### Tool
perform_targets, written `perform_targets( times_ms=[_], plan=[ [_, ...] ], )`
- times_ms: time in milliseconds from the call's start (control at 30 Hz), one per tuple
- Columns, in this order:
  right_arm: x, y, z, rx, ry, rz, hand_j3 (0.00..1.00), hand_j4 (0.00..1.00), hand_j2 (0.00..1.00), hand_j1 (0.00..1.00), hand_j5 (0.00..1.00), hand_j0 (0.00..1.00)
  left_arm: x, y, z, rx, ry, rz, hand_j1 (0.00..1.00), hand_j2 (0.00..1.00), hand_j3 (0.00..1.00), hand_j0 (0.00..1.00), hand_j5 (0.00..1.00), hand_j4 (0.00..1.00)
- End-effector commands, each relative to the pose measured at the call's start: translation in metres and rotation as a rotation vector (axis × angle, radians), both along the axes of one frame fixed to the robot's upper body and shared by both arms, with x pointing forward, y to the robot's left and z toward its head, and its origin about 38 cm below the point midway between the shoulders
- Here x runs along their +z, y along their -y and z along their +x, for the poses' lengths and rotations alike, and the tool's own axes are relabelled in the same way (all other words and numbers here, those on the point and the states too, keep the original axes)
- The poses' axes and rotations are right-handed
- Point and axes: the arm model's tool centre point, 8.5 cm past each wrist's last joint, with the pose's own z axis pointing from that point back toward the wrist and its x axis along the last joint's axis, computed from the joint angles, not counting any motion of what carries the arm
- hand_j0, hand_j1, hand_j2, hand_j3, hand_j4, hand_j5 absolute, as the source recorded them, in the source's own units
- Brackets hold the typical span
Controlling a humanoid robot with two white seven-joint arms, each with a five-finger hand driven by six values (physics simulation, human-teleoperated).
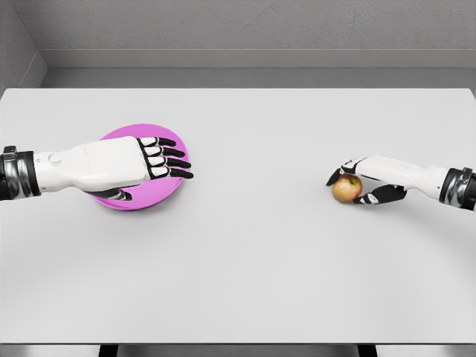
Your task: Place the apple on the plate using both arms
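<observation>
Nearest you, the white table [238,282] runs bare across the front of the head view. Farther in on your right, your right hand [364,182] reaches in from the right edge and curls around the apple [346,189]; the fingers arch over the top of the fruit and the thumb sits at its lower right side, so you have a grip on it. The apple is yellowish red and rests on the tabletop, well apart from the plate. On your left, at about the same depth and a little farther back, your left hand [141,162] lies palm down over the pink plate [160,195], fingers extended and slightly spread, grasping nothing. The plate shows beneath and beyond the hand. Behind the table stands a grey wall [253,30].
</observation>
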Motion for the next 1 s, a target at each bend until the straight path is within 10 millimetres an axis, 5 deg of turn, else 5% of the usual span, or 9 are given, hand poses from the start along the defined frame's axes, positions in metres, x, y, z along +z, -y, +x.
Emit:
perform_targets(
  times_ms=[0,400,600,733,800,900,967],
  plan=[
    [0.001,0.001,0.000,-0.005,-0.001,0.007,0.61,0.61,0.61,0.61,0.61,0.61,0.001,0.000,0.000,0.002,-0.002,-0.005,1.00,1.00,1.00,1.00,1.00,1.00],
    [0.008,-0.008,0.006,0.006,0.021,0.027,0.53,0.53,0.53,0.53,0.53,0.53,0.001,0.000,0.000,0.002,-0.002,-0.005,1.00,1.00,1.00,1.00,1.00,1.00],
    [0.023,-0.078,0.008,0.176,0.071,0.073,0.53,0.53,0.53,0.53,0.53,0.53,0.001,0.000,0.000,0.002,-0.002,-0.005,1.00,1.00,1.00,1.00,1.00,1.00],
    [0.044,-0.134,-0.006,0.341,0.132,0.105,0.53,0.53,0.53,0.53,0.53,0.53,0.001,0.000,0.000,0.002,-0.002,-0.005,1.00,1.00,1.00,1.00,1.00,1.00],
    [0.054,-0.147,-0.012,0.384,0.159,0.117,0.54,0.54,0.54,0.54,0.54,0.54,0.001,0.000,0.000,0.002,-0.002,-0.005,1.00,1.00,1.00,1.00,1.00,1.00],
    [0.080,-0.115,0.004,0.295,0.216,0.140,0.54,0.54,0.54,0.54,0.54,0.54,0.001,0.000,0.000,0.002,-0.002,-0.005,1.00,1.00,1.00,1.00,1.00,1.00],
    [0.112,-0.057,0.022,0.140,0.285,0.146,0.65,0.65,0.65,0.65,0.65,0.65,0.001,0.000,0.000,0.002,-0.002,-0.005,1.00,1.00,1.00,1.00,1.00,1.00]
  ],
)
